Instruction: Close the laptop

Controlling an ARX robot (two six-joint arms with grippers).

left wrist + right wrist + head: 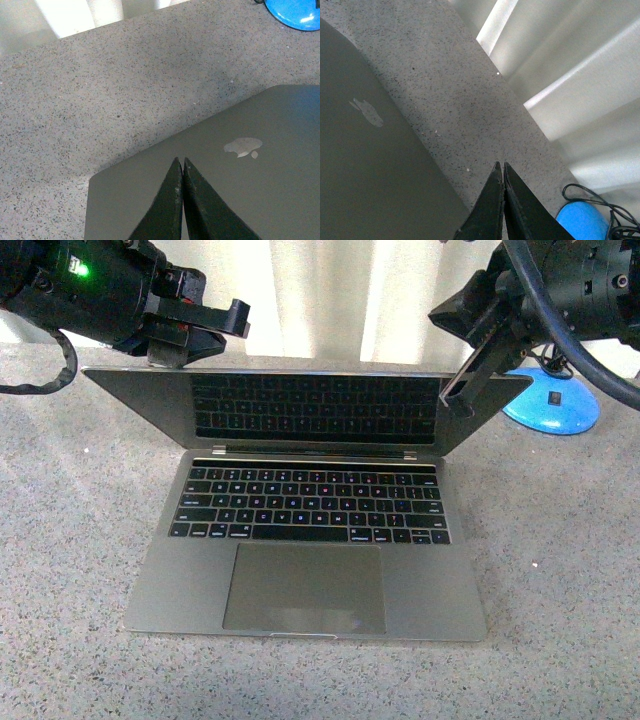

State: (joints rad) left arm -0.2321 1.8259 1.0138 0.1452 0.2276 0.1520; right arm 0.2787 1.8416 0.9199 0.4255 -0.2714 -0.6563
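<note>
The grey laptop lies open on the speckled counter, its black keyboard and trackpad facing me. Its dark screen leans well forward over the keys and mirrors them. My left gripper is shut just behind the lid's left top corner. In the left wrist view its closed tips rest over the lid's back, near the pale apple logo. My right gripper is shut, its tips at the lid's right top corner. The right wrist view shows those tips over the counter beside the lid.
A blue round object with a black cable sits behind the laptop's right corner, also seen as the blue object close to the right gripper. A pale pleated curtain closes off the back of the counter.
</note>
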